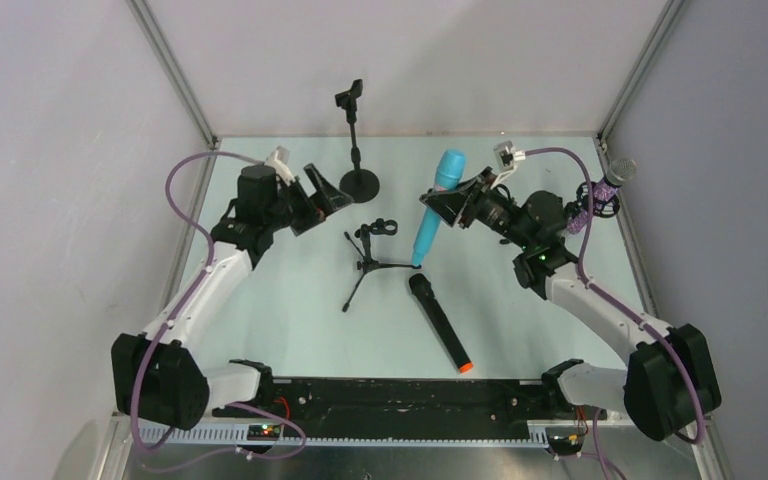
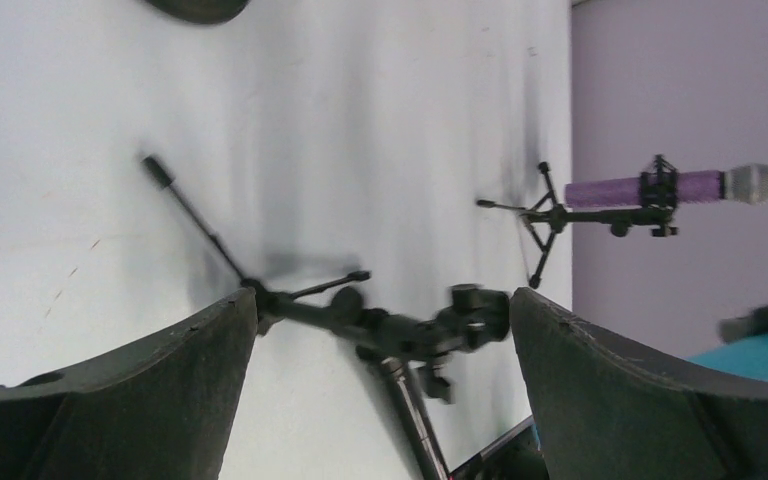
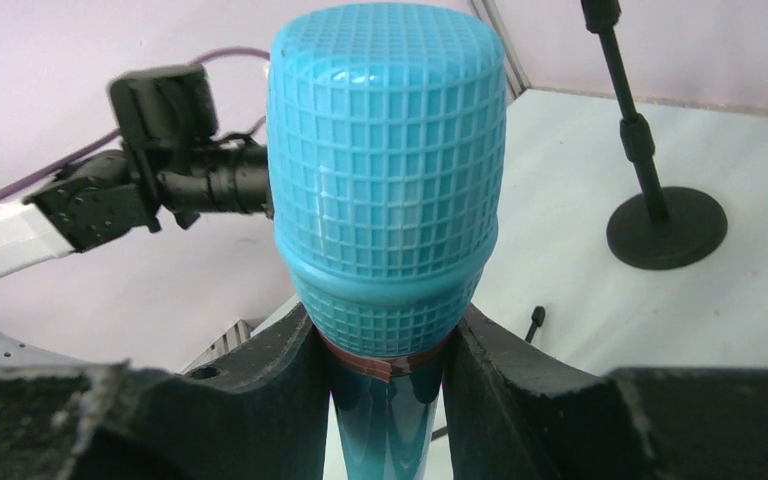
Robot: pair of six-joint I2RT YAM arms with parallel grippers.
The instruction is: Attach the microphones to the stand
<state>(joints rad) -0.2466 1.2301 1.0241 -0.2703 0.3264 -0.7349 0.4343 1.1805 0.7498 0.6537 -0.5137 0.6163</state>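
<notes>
**Workspace seen from above and from both wrists; all positions are given relative to the central tripod stand.**

- **Stands.** The central tripod stand sits mid-table, with its clip at its far end and 3 thin legs spread out. The left wrist view shows it close up.
- **Right gripper and cyan-blue microphone.** The right gripper is just right of and beyond the stand. It is clamped on the cyan-blue microphone immediately below the grille head. In the right wrist view the 2 fingers press on either side of the neck, under the ribbed head.
- **Pose of the cyan-blue microphone.** It is tilted, with its head away from the stand and its tail close to the stand's right leg. Whether the tail touches the leg cannot be told.
- **Left gripper.** The left gripper is left of and beyond the stand, its fingers spread wide and holding nothing. In its own view the stand shows between the 2 fingers.
- **Black microphone.** The black microphone lies flat just near-right of the stand, with its orange end pointing toward the arm bases.
- **Purple microphone.** The purple microphone is well to the right of the stand, against the side wall. It is seated in the clip of a second tripod stand.
- **Tall stand.** A tall stand with a round base is directly beyond the central one, and its clip is empty.
</notes>
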